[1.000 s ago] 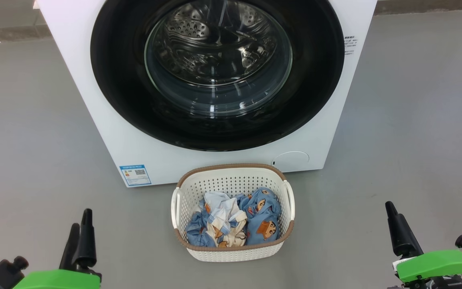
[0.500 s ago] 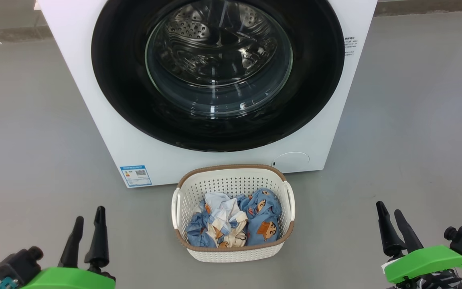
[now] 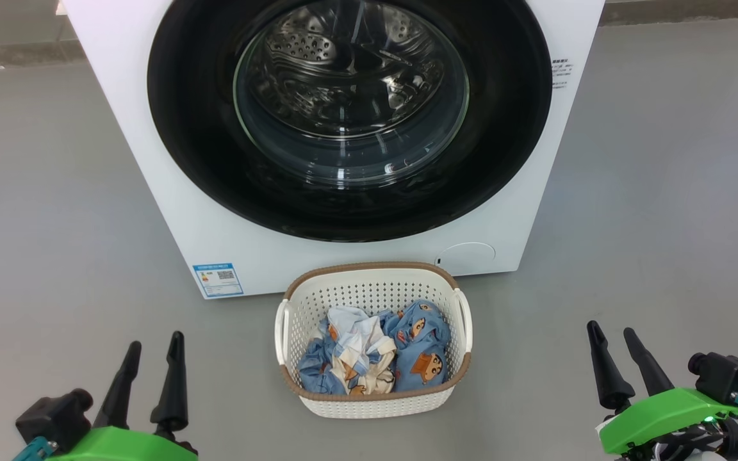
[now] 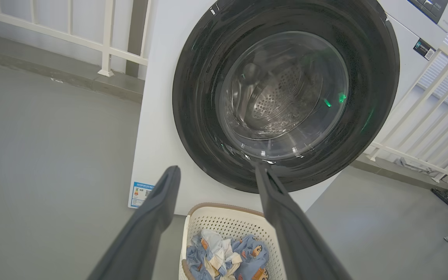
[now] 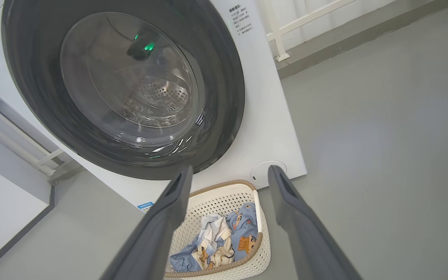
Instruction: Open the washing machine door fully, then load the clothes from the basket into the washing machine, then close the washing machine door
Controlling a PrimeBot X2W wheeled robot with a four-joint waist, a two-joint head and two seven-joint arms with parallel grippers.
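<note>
The white washing machine [image 3: 170,211] stands ahead on the grey floor, and its round door [image 3: 196,128] with the glossy black ring and clear glass bowl lies flush against the front. Right before it sits the cream perforated basket [image 3: 375,288] with a brown rim, holding the clothes [image 3: 375,355], a blue cartoon-print bundle with cream and white cloth. My left gripper [image 3: 154,342] hovers open at the lower left, well left of the basket. My right gripper [image 3: 612,330] hovers open at the lower right. Both wrist views show the door [image 4: 193,97] [image 5: 224,97] and the basket [image 4: 224,221] [image 5: 216,198] between empty fingers.
Grey floor spreads to either side of the machine. A white railing [image 4: 107,39] runs behind the machine on its left, and more railing [image 4: 422,128] on its right. A blue label sticker [image 3: 217,279] marks the machine's lower left corner.
Both grippers have drifted inward toward the basket and turned, so that each one's two fingers now show side by side. Door, basket and clothes have not moved.
</note>
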